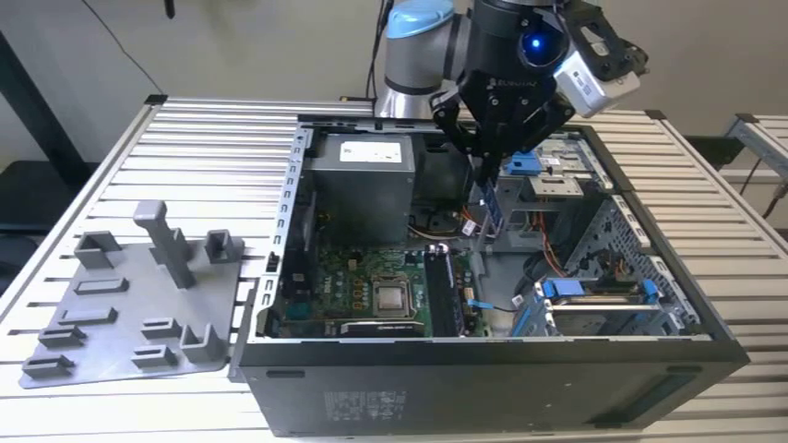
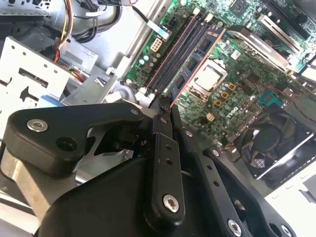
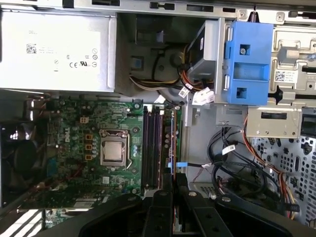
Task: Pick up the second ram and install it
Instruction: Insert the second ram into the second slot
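Tool: I saw the tool hanging over the open computer case, its black fingers drawn narrow and clamped on the memory stick.
Memory stick: it hung on edge below the fingers in the exterior view, a thin blue-tinted strip above the circuit board, apart from it. In the second wrist view I could make out only its top edge between the fingertips.
Circuit board: the green circuit board lay flat on the case floor with the silver processor near its middle.
Slots: the long black slots ran side by side just beside the processor; in the first wrist view the tool sat in line with one end of them. I could not tell whether any slot already held a stick.
Power unit: a grey metal power unit stood at the far end of the case.
Drive bay: a blue plastic bracket sat on the metal drive bay.
Fixture plate: a grey fixture plate with upright posts lay on the slatted counter, at the exterior view's left of the case.
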Robot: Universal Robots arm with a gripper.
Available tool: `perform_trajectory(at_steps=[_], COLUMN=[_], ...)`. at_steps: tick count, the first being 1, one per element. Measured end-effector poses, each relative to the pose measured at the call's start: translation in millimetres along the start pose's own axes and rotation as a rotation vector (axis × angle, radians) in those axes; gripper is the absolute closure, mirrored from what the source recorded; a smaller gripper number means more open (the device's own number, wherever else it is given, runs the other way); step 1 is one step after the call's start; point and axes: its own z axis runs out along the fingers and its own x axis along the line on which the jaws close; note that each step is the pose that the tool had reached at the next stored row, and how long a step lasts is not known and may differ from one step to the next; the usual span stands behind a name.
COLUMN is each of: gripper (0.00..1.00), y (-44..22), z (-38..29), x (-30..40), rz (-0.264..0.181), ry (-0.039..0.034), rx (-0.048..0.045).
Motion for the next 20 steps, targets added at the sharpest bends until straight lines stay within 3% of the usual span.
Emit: perform_trajectory(at_steps=[20], gripper=[0.86], y=[0.0], z=[3.4], x=[-2.4], rz=[0.000], ry=[0.0000], rx=[-0.0001])
